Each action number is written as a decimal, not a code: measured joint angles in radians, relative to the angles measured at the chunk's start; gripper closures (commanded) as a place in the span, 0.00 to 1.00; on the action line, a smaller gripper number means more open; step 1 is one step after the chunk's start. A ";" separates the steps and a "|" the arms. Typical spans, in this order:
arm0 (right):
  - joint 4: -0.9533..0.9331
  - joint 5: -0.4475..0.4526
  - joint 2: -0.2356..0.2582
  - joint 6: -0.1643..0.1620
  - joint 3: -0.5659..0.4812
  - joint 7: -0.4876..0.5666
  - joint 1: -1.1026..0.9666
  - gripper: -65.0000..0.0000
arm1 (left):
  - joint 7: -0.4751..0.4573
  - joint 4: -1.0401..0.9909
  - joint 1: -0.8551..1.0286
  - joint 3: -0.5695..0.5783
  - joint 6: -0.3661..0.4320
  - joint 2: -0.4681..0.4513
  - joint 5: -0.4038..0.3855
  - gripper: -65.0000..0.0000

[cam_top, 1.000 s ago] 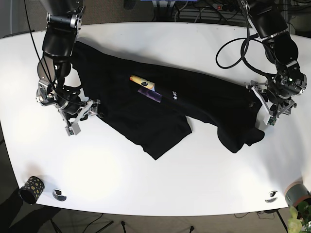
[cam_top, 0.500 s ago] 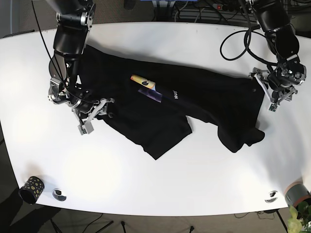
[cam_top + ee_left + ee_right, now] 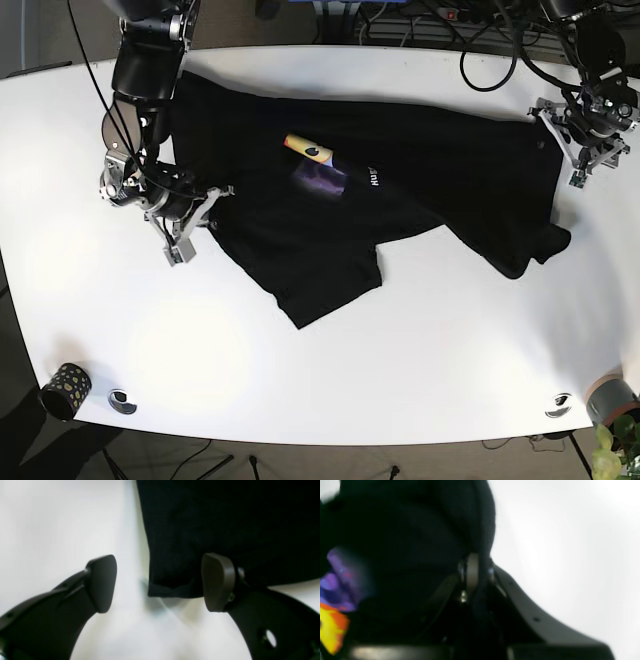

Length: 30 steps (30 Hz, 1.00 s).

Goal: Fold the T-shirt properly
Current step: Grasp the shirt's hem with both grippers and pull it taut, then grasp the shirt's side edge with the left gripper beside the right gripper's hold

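T-shirt (image 3: 370,190), black, rumpled, with a yellow-and-purple print, spread across the middle of a white bench (image 3: 330,370); dark floor and cables beyond the far edge. Left gripper (image 3: 160,582) fingers apart, straddling a hem corner. Right gripper (image 3: 475,580) fingers together, clamped on a fold of cloth.

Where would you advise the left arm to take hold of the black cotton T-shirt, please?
Grip the black cotton T-shirt at its squared corner, which lies flat on the white table between the open left gripper. Come in from the table side, low along the surface: one of its fingers already overlaps the cloth, the other stands over bare table, so closing should likely pinch the hem.
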 measured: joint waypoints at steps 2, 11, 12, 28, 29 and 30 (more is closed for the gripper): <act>0.043 -0.008 0.004 -0.001 0.002 -0.014 -0.020 1.00 | 0.002 0.017 0.013 0.001 0.000 0.000 0.006 0.25; 0.117 -0.017 0.000 -0.006 0.060 -0.008 -0.063 1.00 | 0.011 0.134 0.115 -0.011 -0.003 0.005 0.008 0.25; 0.117 -0.013 0.002 -0.006 0.077 -0.007 -0.070 1.00 | 0.010 0.170 0.126 -0.030 -0.007 0.009 0.003 0.25; 0.118 -0.019 0.016 -0.004 0.110 -0.013 -0.097 1.00 | 0.388 0.242 -0.130 -0.407 0.003 0.042 -0.172 0.20; 0.118 -0.018 0.015 -0.004 0.110 -0.013 -0.097 1.00 | 0.403 0.224 -0.146 -0.398 0.001 0.040 -0.201 0.18; 0.118 -0.016 0.015 -0.004 0.110 -0.014 -0.097 1.00 | 0.409 0.207 -0.159 -0.391 0.000 0.039 -0.220 0.17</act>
